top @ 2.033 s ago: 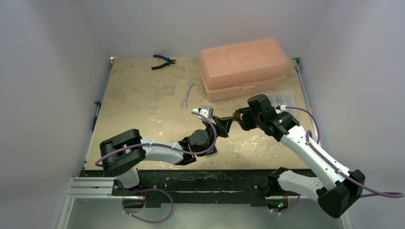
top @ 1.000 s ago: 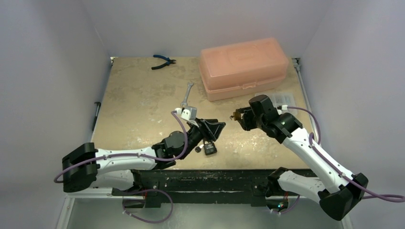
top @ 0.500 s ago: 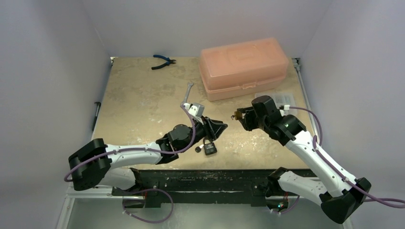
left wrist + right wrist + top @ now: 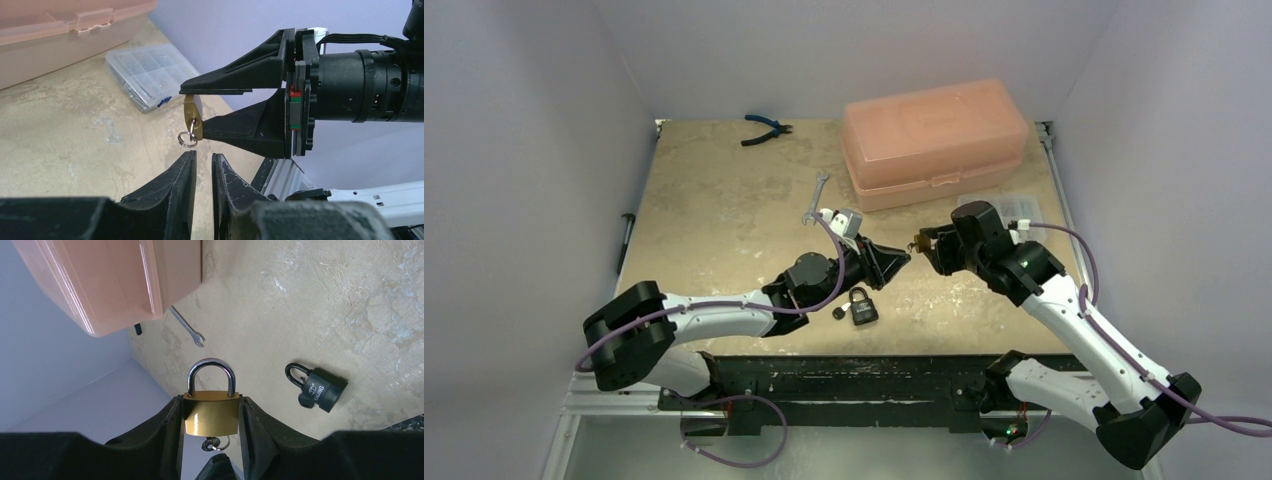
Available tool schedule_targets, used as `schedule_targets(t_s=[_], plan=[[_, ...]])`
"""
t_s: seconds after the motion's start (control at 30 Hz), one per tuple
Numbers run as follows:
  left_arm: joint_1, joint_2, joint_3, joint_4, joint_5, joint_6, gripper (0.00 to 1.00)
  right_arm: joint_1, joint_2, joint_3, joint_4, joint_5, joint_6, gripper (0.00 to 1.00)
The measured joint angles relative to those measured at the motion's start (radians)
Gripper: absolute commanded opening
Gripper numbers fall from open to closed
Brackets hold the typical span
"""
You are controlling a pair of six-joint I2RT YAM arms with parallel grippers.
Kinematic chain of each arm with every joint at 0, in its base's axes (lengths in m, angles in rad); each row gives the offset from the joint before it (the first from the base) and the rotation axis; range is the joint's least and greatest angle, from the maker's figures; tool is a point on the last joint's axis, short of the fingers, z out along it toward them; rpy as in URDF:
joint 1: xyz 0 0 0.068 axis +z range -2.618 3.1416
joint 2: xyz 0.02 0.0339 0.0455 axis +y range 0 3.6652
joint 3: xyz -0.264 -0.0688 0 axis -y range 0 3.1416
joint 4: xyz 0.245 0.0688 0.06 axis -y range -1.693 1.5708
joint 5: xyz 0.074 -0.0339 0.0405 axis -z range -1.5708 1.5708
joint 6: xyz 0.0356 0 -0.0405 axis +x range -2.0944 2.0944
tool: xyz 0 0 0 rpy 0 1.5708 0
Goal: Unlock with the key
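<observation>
The desk (image 4: 714, 230) carries a box (image 4: 934, 140) at the far right, with an organiser (image 4: 150, 75) just near of it; pliers (image 4: 766, 128) lie at the far edge and a wrench (image 4: 815, 198) mid-desk; a black padlock (image 4: 861, 306) lies close to the near edge. Raised over the desk's middle, the right jaws pinch the brass padlock (image 4: 210, 417) by its flanks; its shackle is closed, and the key (image 4: 214, 444) sits in its underside with a ring (image 4: 188, 139) dangling. The left jaws hold nothing, stand only a slim gap apart, and point at that ring from just beside it.

Risk, as I judge it: the gap looks scarcely wide enough for the key; closing on the loose ring instead would merely swivel it and turn nothing; a skewed nudge or hard twist could slip the brass padlock out of its side-only pinch.

Count: one box; one organiser; one pliers; one wrench; two padlocks; two keys, the dark bit by the black padlock being a black-headed one.
</observation>
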Motion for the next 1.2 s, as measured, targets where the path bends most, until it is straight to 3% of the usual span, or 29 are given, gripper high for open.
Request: schedule_targets(t_s=[0.63,0.77,0.87,1.2], plan=[[0.013,0.047,0.03,0.009,-0.028,0.0,0.18,0.0,-0.006,-0.019,0.02,-0.011,-0.014,0.0],[0.013,0.054,0.04,0.012,-0.028,0.0,0.11,0.0,-0.007,-0.024,0.024,-0.012,-0.018,0.0],[0.013,0.064,0.044,0.015,-0.027,0.0,0.0,0.0,-0.014,-0.032,0.027,-0.01,-0.018,0.0],[0.013,0.083,0.047,0.023,-0.027,-0.007,0.0,0.0,-0.02,-0.042,0.031,0.002,-0.031,0.0]])
